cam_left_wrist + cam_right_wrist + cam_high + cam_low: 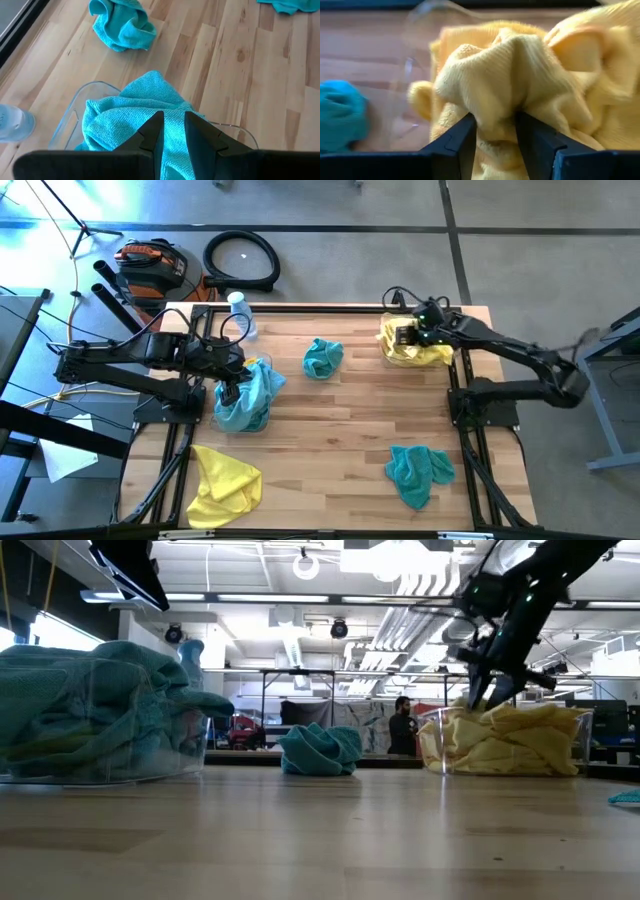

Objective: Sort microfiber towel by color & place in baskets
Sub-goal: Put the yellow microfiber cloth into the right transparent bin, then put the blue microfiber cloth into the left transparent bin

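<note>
Left gripper (231, 392) above left basket (70, 112), fingers narrowly apart over heaped teal towels (250, 395). Loose yellow towel (222, 480) near table's front-left corner. 2 teal towels on wood: 1 mid-table (322, 357), 1 front right (418, 470). Right gripper (405, 336) in right basket (432, 745), fingers part-open astride yellow fold (490, 80).

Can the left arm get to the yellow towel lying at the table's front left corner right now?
Probably yes: the yellow towel lies loose on the left gripper's side, just past the teal-filled basket, with nothing on top.
</note>
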